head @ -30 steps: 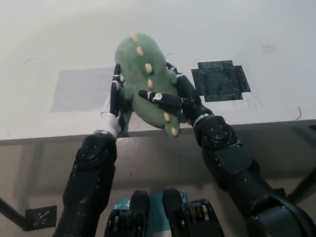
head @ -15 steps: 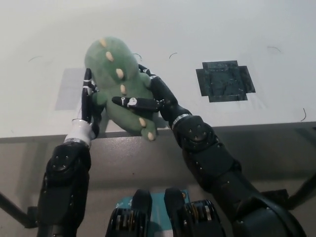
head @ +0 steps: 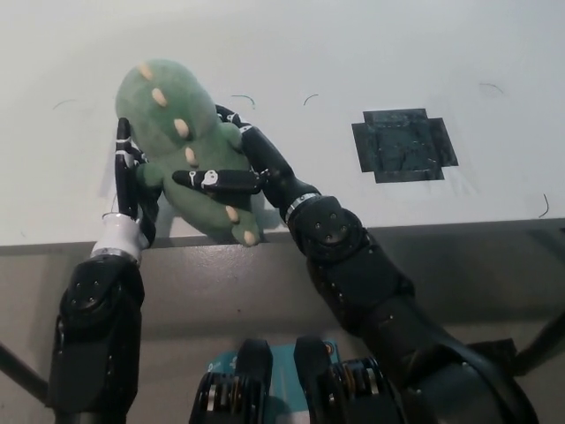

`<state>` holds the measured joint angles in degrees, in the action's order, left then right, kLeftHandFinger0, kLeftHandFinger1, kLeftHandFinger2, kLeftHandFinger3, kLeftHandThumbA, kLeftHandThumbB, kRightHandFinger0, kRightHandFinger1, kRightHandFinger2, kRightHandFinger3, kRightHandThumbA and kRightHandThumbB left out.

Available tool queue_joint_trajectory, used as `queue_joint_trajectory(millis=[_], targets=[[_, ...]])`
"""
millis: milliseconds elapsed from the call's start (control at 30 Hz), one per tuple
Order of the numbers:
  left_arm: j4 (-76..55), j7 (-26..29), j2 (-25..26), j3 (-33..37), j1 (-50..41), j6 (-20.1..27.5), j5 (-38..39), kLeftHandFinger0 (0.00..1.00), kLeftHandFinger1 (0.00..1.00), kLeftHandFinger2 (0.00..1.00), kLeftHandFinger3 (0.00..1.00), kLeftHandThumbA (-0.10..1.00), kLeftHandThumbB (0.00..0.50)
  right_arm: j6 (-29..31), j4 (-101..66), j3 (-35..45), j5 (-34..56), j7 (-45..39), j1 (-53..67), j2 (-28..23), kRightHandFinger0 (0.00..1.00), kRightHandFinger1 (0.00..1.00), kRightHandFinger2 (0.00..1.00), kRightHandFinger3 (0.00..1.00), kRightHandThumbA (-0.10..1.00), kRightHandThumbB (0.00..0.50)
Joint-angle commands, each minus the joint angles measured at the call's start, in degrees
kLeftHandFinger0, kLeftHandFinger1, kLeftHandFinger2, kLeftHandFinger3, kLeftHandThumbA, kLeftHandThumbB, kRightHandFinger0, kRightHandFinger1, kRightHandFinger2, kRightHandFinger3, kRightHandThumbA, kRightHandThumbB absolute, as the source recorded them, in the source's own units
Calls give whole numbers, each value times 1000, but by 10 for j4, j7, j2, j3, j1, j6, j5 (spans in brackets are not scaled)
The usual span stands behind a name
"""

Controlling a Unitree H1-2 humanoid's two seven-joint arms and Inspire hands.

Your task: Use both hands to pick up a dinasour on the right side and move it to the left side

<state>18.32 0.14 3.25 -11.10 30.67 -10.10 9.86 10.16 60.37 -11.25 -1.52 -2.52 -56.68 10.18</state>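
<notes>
Right now you have the green plush dinosaur (head: 181, 146) clamped between both hands at the desk's (head: 371, 53) near edge, toward its left end, well apart from the dark taped square (head: 404, 145) lying out to the right. Your left hand (head: 129, 181) presses flat against the toy's left flank, fingers (head: 124, 159) together and pointing away from you along its side. Your right hand (head: 252, 168) comes in from the other flank, with one of its fingers (head: 216, 180) laid across the spiked back and the others wrapped behind, so the toy is pinched between the two palms rather than gripped by either alone. The dinosaur's long axis tilts from its head, up and to the left, down to its feet, which hang just past the desk's near edge. Whether its underside touches the surface or rides just above it cannot be told from this angle. Judging by the task, you are already on the left side, so the coming move is likely a set-down: the toy sits squarely between your palms, and you would want its feet brought in over the desk before you part them, or it may tip off the edge.
</notes>
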Motion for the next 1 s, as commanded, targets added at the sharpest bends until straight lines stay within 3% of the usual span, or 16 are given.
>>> queue_joint_trajectory(millis=[0,167,367,433,567,600,800,867,967], targets=[[1,-10,-3,-3,55,8,27,1000,1000,1000,1000,1000,274,-5,10,-5,-10,-27,-64,25,1000,1000,1000,1000,1000,209],[26,-29,10,-4,79,29,29,1000,1000,1000,1000,1000,179,-2,50,6,-3,-29,-97,26,1000,1000,1000,1000,1000,192],[48,-27,18,-5,97,25,32,1000,1000,1000,1000,1000,211,6,82,17,2,-31,-120,27,1000,1000,1000,1000,1000,193],[57,-25,18,-6,104,28,32,1000,1000,1000,1000,1000,185,9,92,18,-1,-31,-128,25,1000,1000,1000,1000,1000,188],[75,-22,21,-6,119,33,27,1000,1000,1000,1000,1000,193,17,107,25,0,-29,-141,23,1000,1000,1000,1000,1000,189],[83,-18,24,-2,127,31,20,1000,1000,1000,1000,1000,207,9,113,28,1,-30,-149,20,1000,1000,1000,1000,1000,208],[99,-24,25,-5,137,42,26,1000,1000,1000,1000,1000,217,13,122,34,-1,-32,-156,19,1000,1000,1000,1000,1000,214],[109,-29,27,-3,141,43,27,1000,1000,1000,1000,1000,222,13,123,35,-2,-31,-156,18,1000,1000,1000,1000,1000,257],[111,-34,29,-1,141,41,28,1000,1000,1000,1000,1000,235,17,123,36,-3,-28,-154,17,1000,1000,1000,1000,1000,268]])
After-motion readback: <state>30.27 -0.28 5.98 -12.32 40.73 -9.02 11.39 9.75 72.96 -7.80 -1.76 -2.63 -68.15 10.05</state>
